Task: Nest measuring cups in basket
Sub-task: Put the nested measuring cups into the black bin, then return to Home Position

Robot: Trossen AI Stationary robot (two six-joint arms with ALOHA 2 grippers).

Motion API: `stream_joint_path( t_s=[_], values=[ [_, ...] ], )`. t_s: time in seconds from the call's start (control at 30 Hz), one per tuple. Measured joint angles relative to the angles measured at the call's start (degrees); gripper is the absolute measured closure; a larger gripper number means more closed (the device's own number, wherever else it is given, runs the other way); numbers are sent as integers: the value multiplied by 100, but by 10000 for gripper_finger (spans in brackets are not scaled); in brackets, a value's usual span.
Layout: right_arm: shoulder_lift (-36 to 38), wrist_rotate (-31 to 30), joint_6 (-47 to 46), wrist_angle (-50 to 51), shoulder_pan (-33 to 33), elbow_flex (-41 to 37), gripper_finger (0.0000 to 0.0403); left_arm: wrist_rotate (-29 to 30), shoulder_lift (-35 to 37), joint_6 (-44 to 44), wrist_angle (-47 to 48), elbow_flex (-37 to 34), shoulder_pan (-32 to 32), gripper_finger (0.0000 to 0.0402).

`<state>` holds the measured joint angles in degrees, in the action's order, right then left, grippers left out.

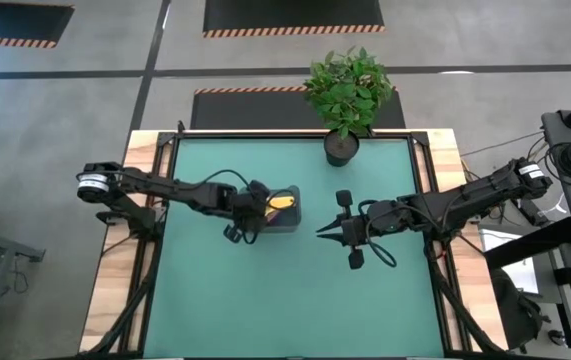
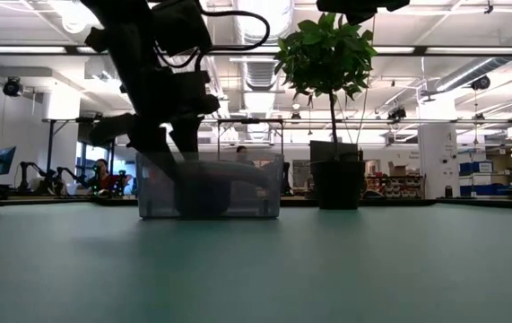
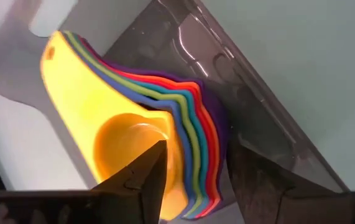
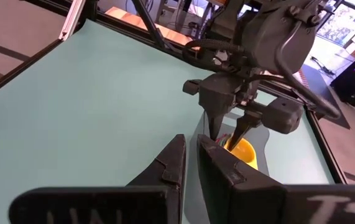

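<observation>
The measuring cups (image 3: 133, 106) are nested in one stack, yellow on top, with blue, green, orange, red and purple edges showing below. The stack lies tilted inside the dark grey basket (image 3: 245, 87), which stands mid-table (image 1: 291, 222). My left gripper (image 3: 196, 155) points down into the basket (image 4: 259, 148) and is part open around the stack's wall. My right gripper (image 4: 191, 140) is shut and holds nothing. It hovers over the mat just right of the basket (image 1: 322, 233). My left gripper is astride the wall of the nested stack's bowls (image 3: 193, 149), not yet holding it. One finger (image 3: 149, 177) is inside the yellow bowl, the other (image 3: 252, 180) outside beside the purple cup. The fingers come from above, pointing down into the basket. The handles (image 3: 71, 68) stick out to one side.
A black plant pot (image 1: 342, 148) with a leafy plant stands at the table's far edge, behind and right of the basket (image 2: 209, 186). Green mat lies open toward the near edge and on both sides. Metal rails run along the table's left and right edges.
</observation>
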<state>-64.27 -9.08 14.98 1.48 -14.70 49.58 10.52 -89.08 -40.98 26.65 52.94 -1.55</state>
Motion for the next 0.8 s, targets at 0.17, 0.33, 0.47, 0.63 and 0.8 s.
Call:
stream_joint_path(
  t_s=[0.17, 0.33, 0.47, 0.63, 0.8],
  values=[
    [0, 0, 0, 5, 0, -6, 374, 3, 7, 16, 558, 374, 0, 255],
    [0, 0, 0, 9, 0, -15, 374, 5, 9, 265, 1616, 939, 5, 255],
    [0, 0, 0, 9, 0, -15, 374, 85, 11, 788, 2424, 1440, 26, 255],
    [0, 0, 0, 30, 0, -15, 374, 97, 128, 1550, 2821, 1914, 259, 266],
    [0, 0, -1, 108, 0, -15, 374, 383, 450, 2232, 2578, 1954, 936, 290]
  ],
)
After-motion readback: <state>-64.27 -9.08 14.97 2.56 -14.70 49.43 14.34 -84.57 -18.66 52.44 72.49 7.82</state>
